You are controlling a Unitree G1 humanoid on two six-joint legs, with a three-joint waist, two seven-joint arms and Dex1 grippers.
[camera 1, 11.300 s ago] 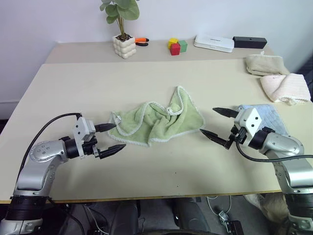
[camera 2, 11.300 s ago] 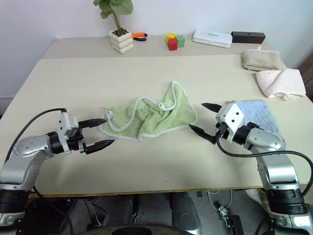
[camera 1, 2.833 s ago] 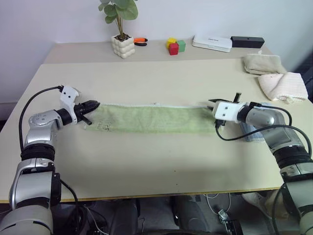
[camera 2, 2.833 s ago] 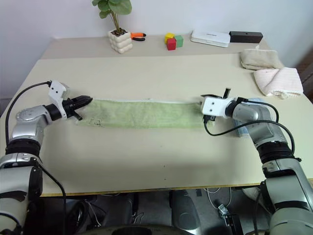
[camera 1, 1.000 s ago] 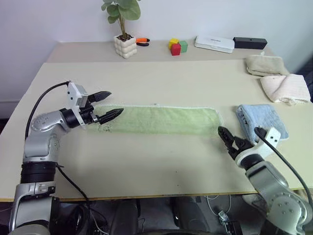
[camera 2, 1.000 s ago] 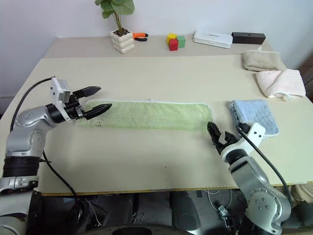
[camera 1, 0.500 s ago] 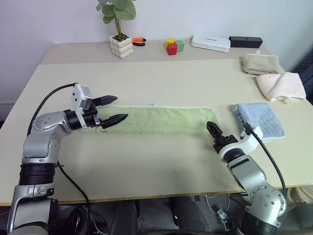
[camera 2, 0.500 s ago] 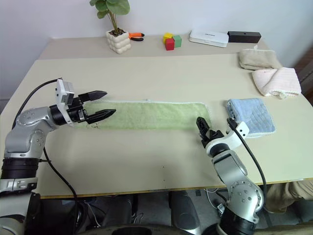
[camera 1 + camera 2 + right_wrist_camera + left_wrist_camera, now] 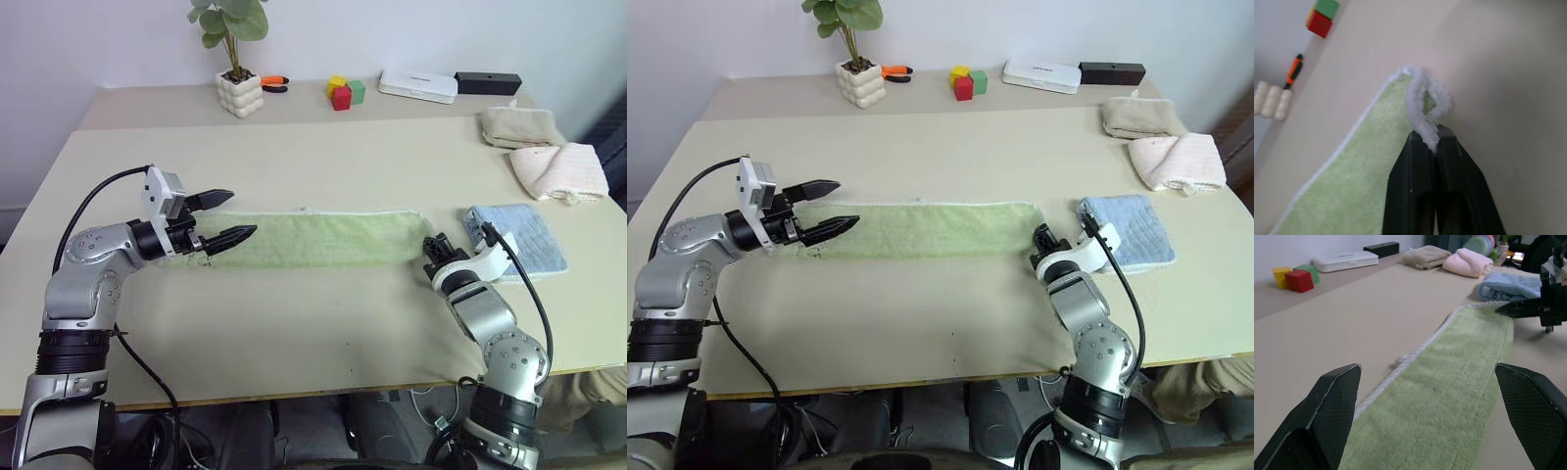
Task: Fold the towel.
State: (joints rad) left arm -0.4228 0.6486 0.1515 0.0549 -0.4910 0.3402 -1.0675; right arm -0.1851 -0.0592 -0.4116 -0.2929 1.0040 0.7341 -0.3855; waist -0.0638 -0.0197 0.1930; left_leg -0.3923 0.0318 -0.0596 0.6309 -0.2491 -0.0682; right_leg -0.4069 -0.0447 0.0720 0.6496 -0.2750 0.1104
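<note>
The towel (image 9: 313, 240) lies flat as a long light-green strip with white edging across the middle of the table. My left gripper (image 9: 240, 215) is open, with its fingers spread well above the strip's left end; the left wrist view looks along the cloth (image 9: 1449, 382) between them. At the strip's right end, my right gripper (image 9: 434, 247) is shut on the towel's white edging. In the right wrist view a small loop of that edging (image 9: 1425, 105) bunches up above the closed fingertips (image 9: 1422, 144).
A light blue folded towel (image 9: 519, 240) lies just right of my right gripper. Pink (image 9: 558, 171) and beige (image 9: 514, 125) folded towels sit at the far right. Along the back stand a potted plant (image 9: 241, 93), coloured blocks (image 9: 341, 93), a white box (image 9: 418, 86) and a black box (image 9: 488, 83).
My right gripper has moved down to the towel's right end and shut on its edging. The left gripper has stayed open and moved higher.
</note>
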